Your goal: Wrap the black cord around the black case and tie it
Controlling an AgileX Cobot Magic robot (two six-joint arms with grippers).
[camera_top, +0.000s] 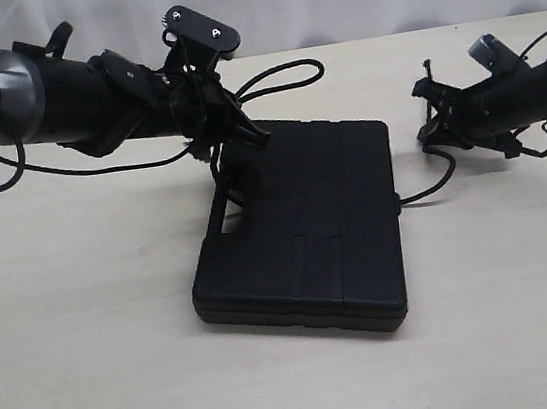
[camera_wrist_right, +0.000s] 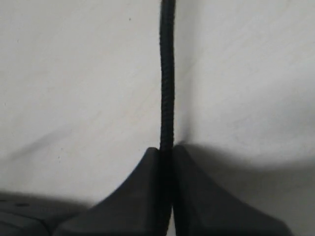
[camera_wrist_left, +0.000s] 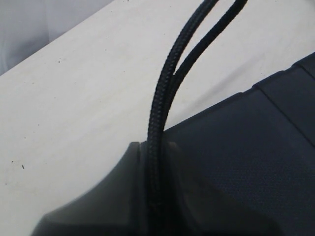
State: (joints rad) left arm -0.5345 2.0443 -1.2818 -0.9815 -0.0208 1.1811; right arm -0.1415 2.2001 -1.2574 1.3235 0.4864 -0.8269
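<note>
Shown only in the wrist views: two black cord (camera_wrist_left: 162, 88) strands are clamped by the left gripper (camera_wrist_left: 151, 157), one by the right gripper (camera_wrist_right: 166, 153). The black case (camera_top: 306, 220) is laid flat mid-table (camera_top: 90, 340), handle toward the left edge.

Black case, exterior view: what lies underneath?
The table bears the black case. The black cord emerges at its right edge toward the right gripper; another stretch rises at the handle to the left gripper. Any run beneath is covered.
</note>
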